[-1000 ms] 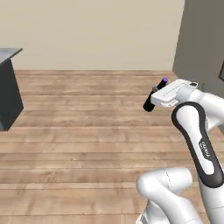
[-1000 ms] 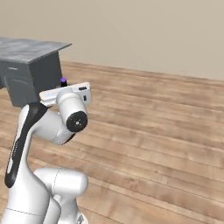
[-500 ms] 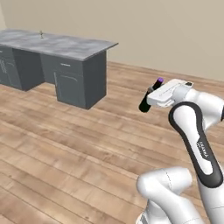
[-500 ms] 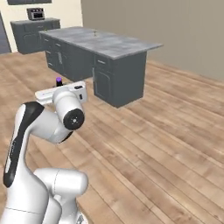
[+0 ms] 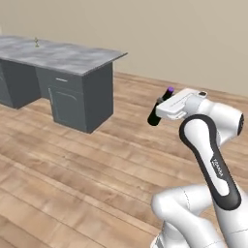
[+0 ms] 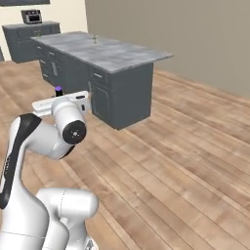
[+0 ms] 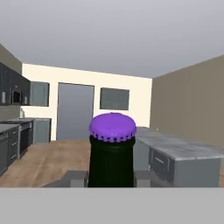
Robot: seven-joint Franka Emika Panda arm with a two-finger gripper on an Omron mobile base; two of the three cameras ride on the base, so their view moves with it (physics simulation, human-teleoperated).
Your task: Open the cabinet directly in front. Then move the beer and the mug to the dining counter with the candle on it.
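My gripper (image 5: pixel 156 115) is shut on the beer (image 5: pixel 160 107), a near-black bottle with a purple cap, held in the air ahead of the arm. Its cap (image 6: pixel 58 91) pokes up over the hand in the right base view. In the hand view the beer (image 7: pixel 111 153) rises between the fingertips (image 7: pixel 75 178). The dining counter (image 5: pixel 72 55) is a grey-topped island with a dark base, to the left; the dining counter (image 6: pixel 117 54) lies ahead in the right base view. The small candle (image 5: pixel 36 42) stands at its far end. The mug is out of view.
Wooden floor (image 5: pixel 72 160) stretches between me and the island. Low dark cabinets (image 6: pixel 22 41) with an appliance (image 6: pixel 32 16) on top stand at the back left. Dark wall cabinets (image 7: pixel 8 85) line the hand view's left edge, and beige walls close the room.
The whole picture has swung as the base moved: the island has come into both base views and grown nearer. The gripper still holds the bottle the same way.
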